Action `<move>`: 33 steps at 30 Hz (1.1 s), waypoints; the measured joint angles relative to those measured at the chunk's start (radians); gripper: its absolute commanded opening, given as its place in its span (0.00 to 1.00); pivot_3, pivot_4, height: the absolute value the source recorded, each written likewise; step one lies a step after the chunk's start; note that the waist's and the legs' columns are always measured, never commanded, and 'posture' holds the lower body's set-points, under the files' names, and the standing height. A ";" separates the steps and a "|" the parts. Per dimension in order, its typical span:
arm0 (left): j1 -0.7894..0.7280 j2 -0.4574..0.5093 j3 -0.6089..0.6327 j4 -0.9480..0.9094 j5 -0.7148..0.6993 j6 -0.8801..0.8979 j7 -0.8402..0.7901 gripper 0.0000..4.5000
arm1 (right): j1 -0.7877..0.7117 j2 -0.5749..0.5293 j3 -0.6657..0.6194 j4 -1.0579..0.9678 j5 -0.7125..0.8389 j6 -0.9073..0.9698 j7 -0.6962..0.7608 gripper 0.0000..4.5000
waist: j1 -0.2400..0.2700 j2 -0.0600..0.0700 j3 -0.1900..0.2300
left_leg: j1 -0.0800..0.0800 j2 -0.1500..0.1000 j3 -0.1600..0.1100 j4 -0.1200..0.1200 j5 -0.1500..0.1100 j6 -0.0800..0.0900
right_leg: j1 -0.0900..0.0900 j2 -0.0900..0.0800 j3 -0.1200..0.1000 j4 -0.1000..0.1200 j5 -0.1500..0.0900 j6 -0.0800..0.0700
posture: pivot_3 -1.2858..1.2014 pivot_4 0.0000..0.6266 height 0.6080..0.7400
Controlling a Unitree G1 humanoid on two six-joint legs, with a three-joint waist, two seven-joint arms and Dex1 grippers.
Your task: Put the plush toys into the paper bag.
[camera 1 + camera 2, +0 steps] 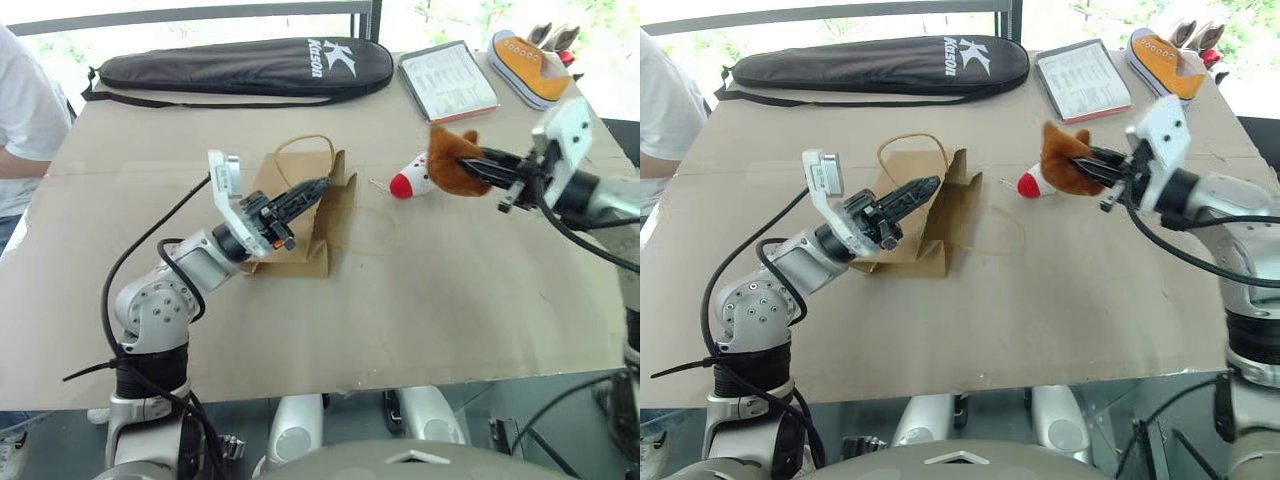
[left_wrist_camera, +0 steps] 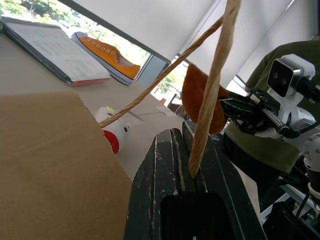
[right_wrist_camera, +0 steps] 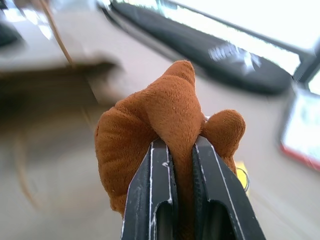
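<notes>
I see a wide table [image 1: 400, 320] covered in plain brown board, with bright windows and a dark rail behind it; I take the paper bag [image 1: 310, 215] near its middle as my landmark.

Left of the bag, at the table's edge, a person [image 1: 25, 120] in a white shirt is cut off by the frame. Beyond the bag lies one long black racket case [image 1: 240, 65].

One bag: brown kraft, two twisted loop handles, one raised and one lying on the board to the bag's right. My left gripper [image 1: 312, 190] is at the bag's top edge, closed tight on the raised handle [image 2: 212, 90]; the cord runs between its fingers [image 2: 165, 170] in the left wrist view.

Two plush toys. The white toy [image 1: 410, 182] with the red end lies on the table right of the bag, its far part hidden behind the other toy. The orange-brown toy [image 1: 452, 160] hangs above the table, right of the bag and just beside the white one, pinched in my right gripper [image 3: 181, 150].

Beyond and right of the bag: one document folder [image 1: 447, 82] and one orange sneaker [image 1: 530, 68]. Small objects behind the sneaker I cannot make out.
</notes>
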 measured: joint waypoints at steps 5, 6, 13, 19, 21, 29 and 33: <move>-0.015 -0.019 -0.001 0.001 0.003 -0.001 0.004 0.00 | 0.012 0.290 0.171 0.031 -0.035 -0.057 -0.131 0.01 | 0.013 0.000 0.000 | -0.004 -0.002 -0.002 0.000 0.000 0.000 | -0.001 -0.003 -0.003 0.000 0.000 0.000 | 0.52 0.24 1.00; -0.016 -0.020 0.001 0.001 0.003 -0.001 0.007 0.00 | 0.025 0.300 0.185 0.035 -0.044 -0.065 -0.138 0.01 | 0.018 0.000 0.000 | -0.004 -0.002 -0.002 0.001 0.000 0.000 | -0.001 -0.004 -0.003 0.000 0.000 0.000 | 0.52 0.24 1.00; -0.053 -0.084 0.043 0.010 -0.046 0.001 0.105 0.00 | 0.115 0.423 0.356 0.241 -0.208 -0.309 -0.137 0.01 | 0.025 -0.001 -0.001 | -0.003 -0.003 0.001 0.001 0.000 -0.001 | -0.001 -0.005 -0.001 -0.001 0.001 0.002 | 0.52 0.24 1.00; -0.057 -0.085 0.041 0.010 -0.048 0.004 0.118 0.00 | 0.013 0.349 0.455 0.359 -0.338 -0.460 -0.006 0.01 | 0.024 0.000 0.000 | -0.002 -0.003 0.001 0.002 0.001 -0.001 | -0.001 -0.004 -0.001 0.000 0.002 0.002 | 0.52 0.24 1.00; -0.057 -0.086 0.038 0.010 -0.047 0.005 0.117 0.00 | -0.029 0.341 0.479 0.395 -0.369 -0.521 0.046 0.01 | 0.024 0.000 0.000 | -0.003 -0.003 0.000 0.002 0.001 -0.001 | -0.001 -0.004 -0.001 0.000 0.002 0.002 | 0.52 0.24 1.00; -0.046 -0.085 -0.004 0.001 -0.041 0.013 0.085 0.00 | -0.222 0.394 0.569 0.688 -0.478 -0.823 0.208 0.01 | 0.024 -0.001 0.000 | -0.002 -0.003 0.000 0.002 0.001 -0.001 | 0.000 -0.004 -0.001 0.000 0.002 0.002 | 0.52 0.24 1.00; 0.021 -0.061 -0.032 -0.047 0.046 -0.045 0.029 0.00 | -0.280 0.450 0.574 0.827 -0.527 -0.887 0.198 0.33 | 0.023 0.000 0.000 | -0.002 -0.003 -0.001 0.001 0.001 -0.002 | -0.001 -0.005 -0.002 0.000 0.002 0.001 | 0.52 0.24 1.00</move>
